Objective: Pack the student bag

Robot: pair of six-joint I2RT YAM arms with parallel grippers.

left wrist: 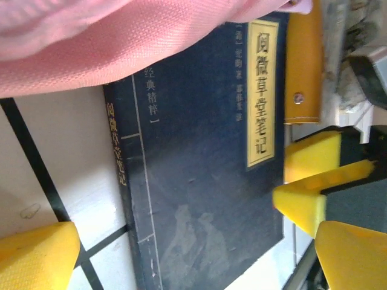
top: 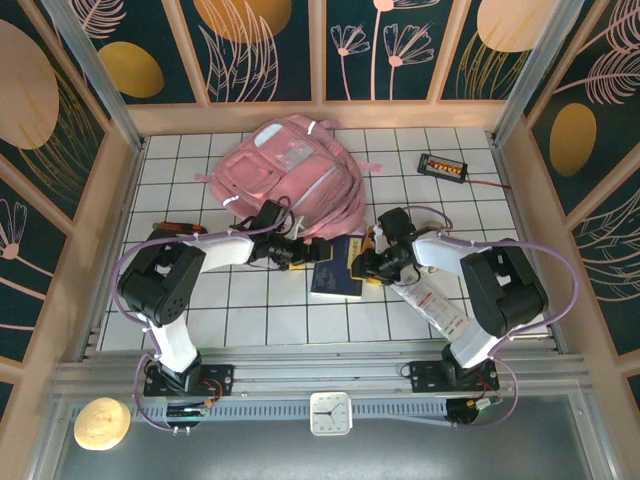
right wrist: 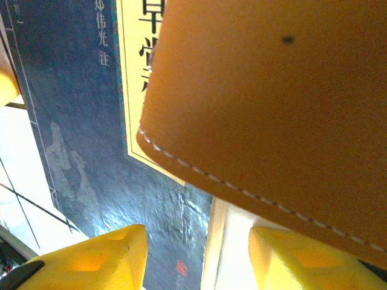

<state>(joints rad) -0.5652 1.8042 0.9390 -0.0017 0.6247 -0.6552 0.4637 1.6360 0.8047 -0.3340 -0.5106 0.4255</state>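
Note:
The pink student bag (top: 290, 175) lies at the back middle of the tiled table, and its fabric (left wrist: 91, 42) hangs over the top of the left wrist view. In front of it lies a dark blue book (top: 337, 270) with a yellow title label (left wrist: 263, 90). My left gripper (left wrist: 193, 260) is open wide, its yellow fingers (left wrist: 36, 257) either side of the book (left wrist: 199, 181), at the bag's front edge (top: 300, 252). My right gripper (right wrist: 199, 263) is closing at the book's right edge. A tan leather case (right wrist: 272, 103) with white stitching lies just ahead of its fingertips. That case (left wrist: 302, 66) rests beside the book.
A black device with coloured buttons and a cable (top: 443, 166) sits at the back right. A red pen-like thing (top: 180, 227) lies at the left by my left arm. A long white box (top: 440, 305) lies under my right arm. Wooden walls (top: 120, 200) close in the table.

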